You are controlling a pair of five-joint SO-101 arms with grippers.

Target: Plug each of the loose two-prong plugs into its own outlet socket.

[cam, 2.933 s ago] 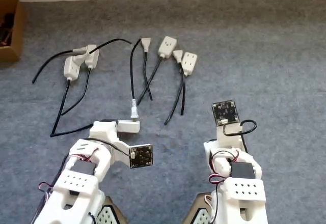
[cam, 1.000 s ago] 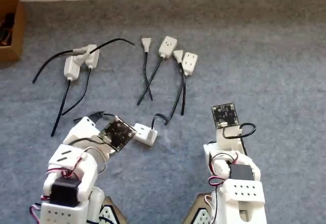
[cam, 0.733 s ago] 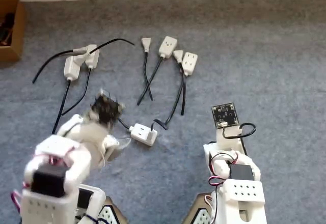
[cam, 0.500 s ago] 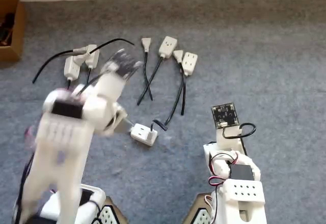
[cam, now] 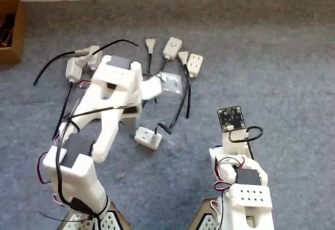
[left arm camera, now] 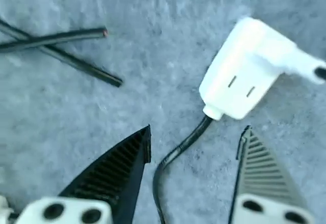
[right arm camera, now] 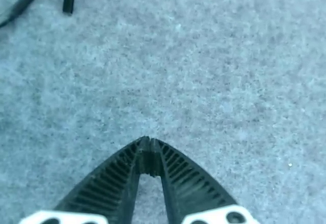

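My left gripper hangs open just above the carpet. A white outlet socket with two slots lies just beyond its fingertips, and a black cable runs back between the fingers. In the high view the left arm stretches over the middle cables, with a white socket lying beside it. Two more sockets and two loose plugs lie farther back. My right gripper is shut over bare carpet, and the right arm sits at the front right.
At the back left lies a pair of white sockets with cords attached. A cardboard box stands at the left edge. Two loose black cable ends cross on the carpet. Bare grey carpet spreads to the right.
The left arm has swung up from the front and stretched out toward the middle cables. The white socket near the front has moved a little to the right and nearer the front. The right arm has not moved.
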